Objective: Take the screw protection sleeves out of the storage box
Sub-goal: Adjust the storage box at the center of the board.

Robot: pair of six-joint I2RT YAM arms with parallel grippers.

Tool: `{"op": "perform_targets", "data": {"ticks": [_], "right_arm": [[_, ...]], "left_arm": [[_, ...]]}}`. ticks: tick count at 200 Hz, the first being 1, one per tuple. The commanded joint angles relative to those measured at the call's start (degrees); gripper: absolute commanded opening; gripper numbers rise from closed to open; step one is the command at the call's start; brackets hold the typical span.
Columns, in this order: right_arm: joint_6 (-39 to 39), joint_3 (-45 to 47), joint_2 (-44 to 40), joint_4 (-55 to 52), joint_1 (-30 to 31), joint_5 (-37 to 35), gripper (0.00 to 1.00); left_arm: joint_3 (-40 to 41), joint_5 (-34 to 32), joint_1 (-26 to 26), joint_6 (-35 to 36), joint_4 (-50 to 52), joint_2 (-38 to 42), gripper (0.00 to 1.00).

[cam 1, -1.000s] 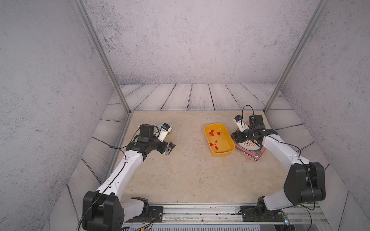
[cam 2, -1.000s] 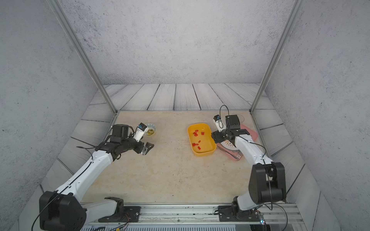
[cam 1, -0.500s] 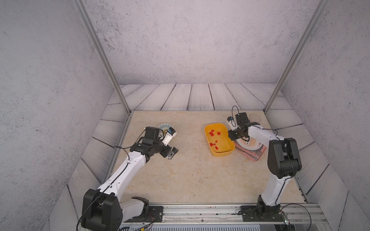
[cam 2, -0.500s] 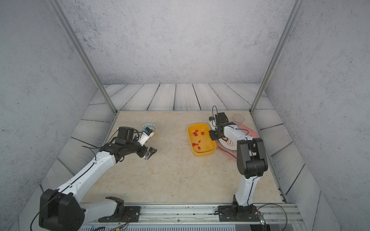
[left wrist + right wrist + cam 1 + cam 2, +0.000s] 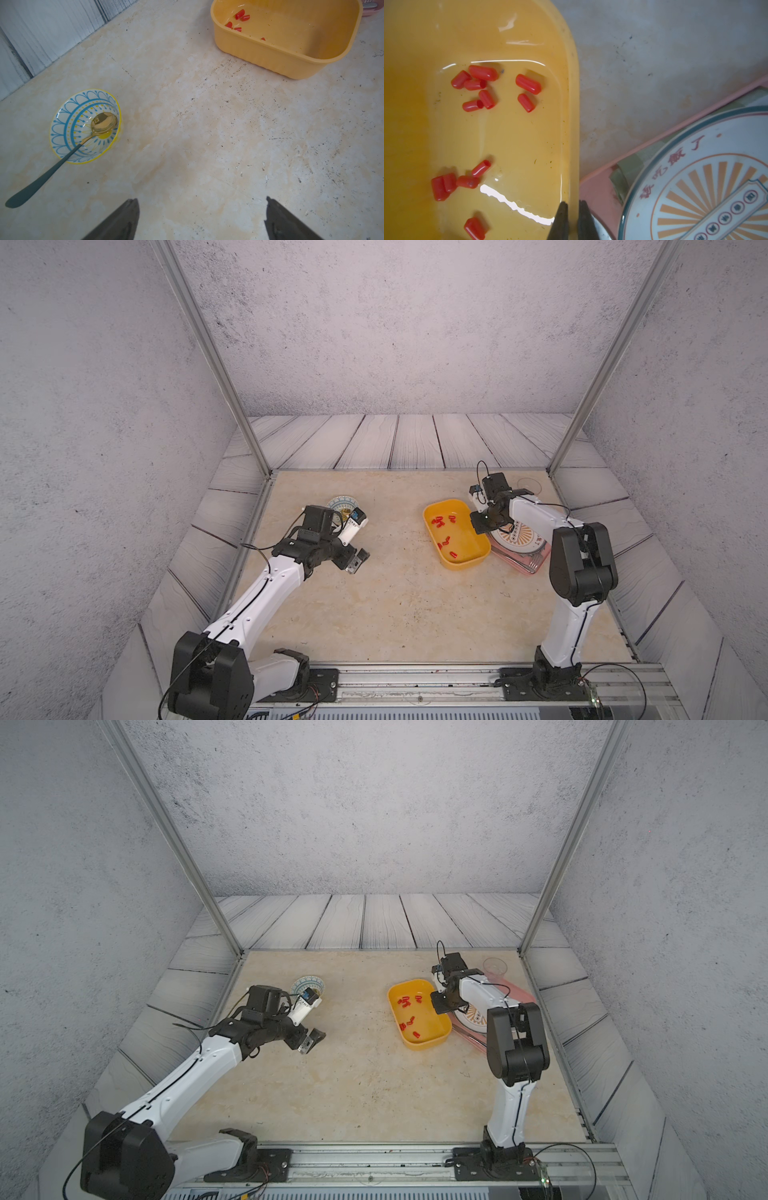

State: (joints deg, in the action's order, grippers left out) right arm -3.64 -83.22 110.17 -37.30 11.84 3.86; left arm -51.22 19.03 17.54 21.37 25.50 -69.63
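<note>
Yellow storage box (image 5: 574, 104), rim clamped by right gripper (image 5: 573, 202), jaws mostly cropped

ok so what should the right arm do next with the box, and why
Probably raise the pinched side a little to start tipping the storage box. The right jaws are closed across its wall nearest the plate, one inside, one outside, and the screw protection sleeves lie loose on its floor, so pouring looks easier than picking such tiny pieces.
</note>
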Motion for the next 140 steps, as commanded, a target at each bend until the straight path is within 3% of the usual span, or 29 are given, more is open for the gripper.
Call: {"op": "perform_targets", "data": {"ticks": [1,23,68,118,140], "right_arm": [[-1.7,-3.8,-0.4,-10.6,0.2,-1.7,0.0],[-4.4,-8.3,-0.9,-20.0,1.2,-1.9,0.0],[-6.8,-14.6,0.9,-35.6,2.1,4.4,0.0],[-8.8,-18.3,3.0,-41.8,2.5,10.0,0.0],[-7.8,-17.2,3.0,-39.5,2.7,10.6,0.0]], "left_arm": [[0.6,-0.5,0.5,1.4,0.8,0.5,0.98],[0.4,-0.3,0.5,2.2,1.4,0.5,0.98],[0.3,1.1,0.8,3.1,2.7,0.1,0.98],[0.3,2.0,1.4,3.5,3.2,0.0,0.98],[0.4,2.2,1.7,3.6,3.3,-0.2,0.98]]}}
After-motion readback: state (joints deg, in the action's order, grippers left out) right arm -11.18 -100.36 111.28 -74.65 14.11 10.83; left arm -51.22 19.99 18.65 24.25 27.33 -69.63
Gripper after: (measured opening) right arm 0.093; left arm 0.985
